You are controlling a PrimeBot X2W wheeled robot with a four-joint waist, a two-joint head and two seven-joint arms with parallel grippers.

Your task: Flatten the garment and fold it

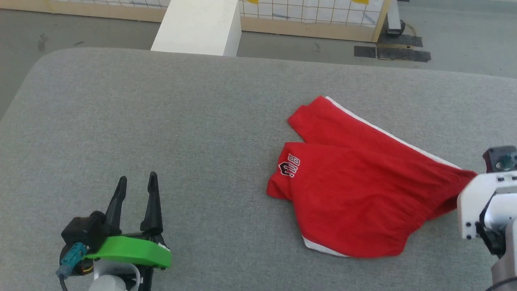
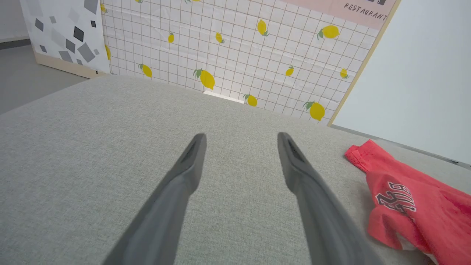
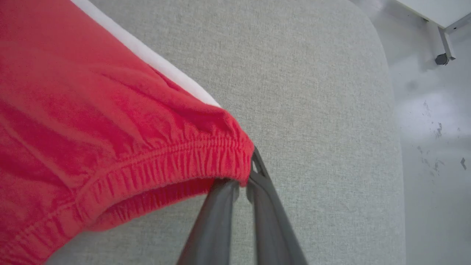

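Note:
The garment (image 1: 355, 186), bright-red shorts with white side trim and a printed logo, lies rumpled on the right half of the grey table (image 1: 202, 113). In the right wrist view my right gripper (image 3: 248, 167) is shut on the corner of the garment's (image 3: 110, 121) elastic waistband, the cloth lifted a little off the table. The head view shows that arm's white wrist (image 1: 484, 206) at the garment's right end, fingers hidden. My left gripper (image 1: 136, 182) stands open over bare table at the lower left, well apart from the garment (image 2: 415, 206), nothing between its fingers (image 2: 191, 162).
A white block (image 1: 198, 26) stands behind the table's far edge. A tiled lemon-print panel (image 2: 239, 51) rises beyond it. The table's rounded right edge and the floor (image 3: 434, 129) lie close to my right gripper. Dark mats (image 1: 391, 50) lie on the floor at the back right.

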